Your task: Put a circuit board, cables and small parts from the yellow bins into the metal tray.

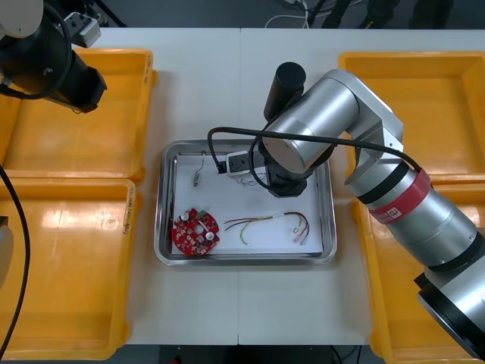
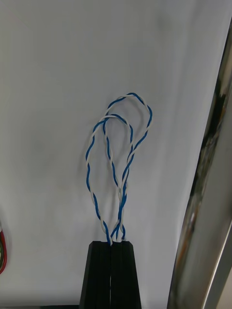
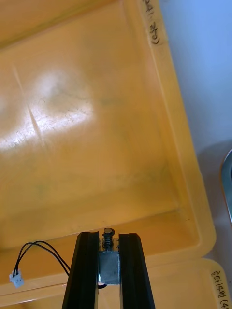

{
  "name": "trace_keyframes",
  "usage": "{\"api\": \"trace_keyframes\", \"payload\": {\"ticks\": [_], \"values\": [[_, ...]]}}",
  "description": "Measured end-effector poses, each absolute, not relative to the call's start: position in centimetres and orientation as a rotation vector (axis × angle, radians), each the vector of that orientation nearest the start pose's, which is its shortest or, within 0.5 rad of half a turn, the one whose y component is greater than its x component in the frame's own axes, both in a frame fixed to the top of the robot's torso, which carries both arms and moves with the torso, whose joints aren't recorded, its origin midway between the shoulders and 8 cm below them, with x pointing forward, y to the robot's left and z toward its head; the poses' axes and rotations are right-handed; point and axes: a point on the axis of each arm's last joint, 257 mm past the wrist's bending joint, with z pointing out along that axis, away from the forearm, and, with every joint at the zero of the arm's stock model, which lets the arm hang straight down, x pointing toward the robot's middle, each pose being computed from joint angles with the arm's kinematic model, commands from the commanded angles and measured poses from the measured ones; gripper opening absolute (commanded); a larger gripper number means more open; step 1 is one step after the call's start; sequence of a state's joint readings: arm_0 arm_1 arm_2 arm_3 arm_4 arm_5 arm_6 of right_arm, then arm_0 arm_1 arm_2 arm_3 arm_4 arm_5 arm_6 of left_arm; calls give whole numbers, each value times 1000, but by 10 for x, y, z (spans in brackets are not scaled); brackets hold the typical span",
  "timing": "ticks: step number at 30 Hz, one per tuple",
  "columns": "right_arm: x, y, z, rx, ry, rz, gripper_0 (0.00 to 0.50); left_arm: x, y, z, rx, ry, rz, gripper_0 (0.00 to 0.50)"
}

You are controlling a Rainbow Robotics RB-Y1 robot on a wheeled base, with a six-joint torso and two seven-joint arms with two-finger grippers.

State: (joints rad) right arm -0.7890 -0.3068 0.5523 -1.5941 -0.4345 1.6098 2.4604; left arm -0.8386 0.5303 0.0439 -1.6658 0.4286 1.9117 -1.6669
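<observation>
Red circuit board [image 1: 195, 232], red-and-yellow cable [image 1: 261, 222], looped blue-and-white cable [image 2: 124, 176] inside white-floored metal tray [image 1: 163, 220]; small metal part [image 3: 109, 268] above yellow bin [image 3: 96, 145]

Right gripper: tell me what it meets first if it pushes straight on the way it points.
The right gripper, fingers shut on the twisted blue and white cable, points at the metal tray's white floor. Beyond the cable's own loops, that floor looks like the first contact, though depth is unclear.

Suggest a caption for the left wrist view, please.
Left gripper shut on a small metal part above a yellow bin.
</observation>
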Motion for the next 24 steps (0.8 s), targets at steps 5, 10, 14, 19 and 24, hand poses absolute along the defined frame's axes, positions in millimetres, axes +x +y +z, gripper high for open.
{"api": "trace_keyframes", "payload": {"ticks": [5,10,14,19,24], "values": [[499,-56,-242,-2050,1794,-410,207,538,267,-76,402,2505,162,0],[501,-60,-242,-2045,1799,-429,500,535,258,-73,396,2482,141,0],[501,-60,-242,-2044,1800,-433,500,533,253,-77,374,2489,121,0],[499,-64,-241,-2052,1810,-451,500,531,244,-80,326,2496,101,0],[483,-70,-229,-2092,1823,-477,500,530,238,-81,245,2506,71,0]]}}
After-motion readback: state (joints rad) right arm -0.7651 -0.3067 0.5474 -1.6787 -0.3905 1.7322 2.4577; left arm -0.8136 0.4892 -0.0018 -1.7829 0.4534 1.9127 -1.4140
